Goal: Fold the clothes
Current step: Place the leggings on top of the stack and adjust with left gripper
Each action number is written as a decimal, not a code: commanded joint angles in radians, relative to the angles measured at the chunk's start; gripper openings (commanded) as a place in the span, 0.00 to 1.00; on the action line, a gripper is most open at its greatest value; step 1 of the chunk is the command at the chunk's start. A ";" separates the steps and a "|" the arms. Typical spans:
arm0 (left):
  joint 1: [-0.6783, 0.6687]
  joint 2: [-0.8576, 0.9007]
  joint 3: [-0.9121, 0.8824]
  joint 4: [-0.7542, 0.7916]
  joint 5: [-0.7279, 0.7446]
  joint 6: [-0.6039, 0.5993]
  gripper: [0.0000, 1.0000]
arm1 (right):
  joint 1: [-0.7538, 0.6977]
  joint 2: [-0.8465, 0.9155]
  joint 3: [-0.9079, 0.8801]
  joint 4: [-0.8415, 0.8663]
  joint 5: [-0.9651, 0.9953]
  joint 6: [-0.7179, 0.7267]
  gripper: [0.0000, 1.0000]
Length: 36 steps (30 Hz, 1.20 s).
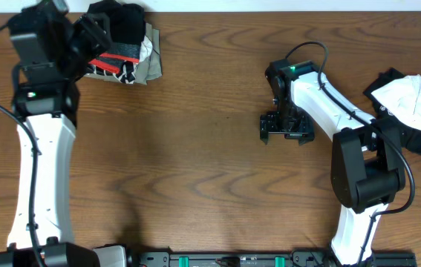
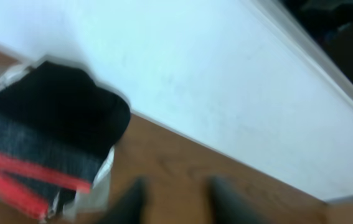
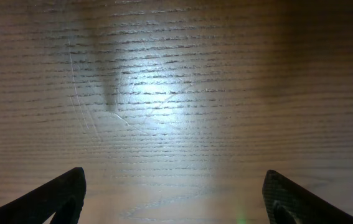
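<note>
A folded stack of clothes (image 1: pixel 125 44) lies at the table's far left: black trousers with a grey waistband edged red-orange on top, a white printed piece and an olive piece under them. It shows blurred in the left wrist view (image 2: pixel 45 143). My left gripper (image 2: pixel 176 202) hovers near the stack, fingers apart and empty; in the overhead view it sits at the stack's left side (image 1: pixel 91 37). My right gripper (image 1: pixel 286 127) is open and empty over bare wood (image 3: pixel 173 193). A white and black garment heap (image 1: pixel 410 107) lies at the far right.
The white wall (image 2: pixel 226 81) borders the table's far edge just behind the folded stack. The wooden table (image 1: pixel 195 148) stretches between the two arms. A black rail (image 1: pixel 232 259) runs along the front edge.
</note>
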 commanded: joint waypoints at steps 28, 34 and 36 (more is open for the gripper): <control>-0.089 0.725 0.016 0.690 -0.509 0.586 0.07 | 0.008 -0.008 -0.005 -0.047 -0.003 -0.035 0.89; -0.087 0.647 0.016 0.742 -0.509 0.586 0.08 | 0.016 -0.008 -0.005 -0.055 -0.003 -0.035 0.88; -0.088 0.597 0.016 0.772 -0.508 0.585 0.08 | 0.021 -0.008 -0.005 -0.051 -0.003 -0.035 0.88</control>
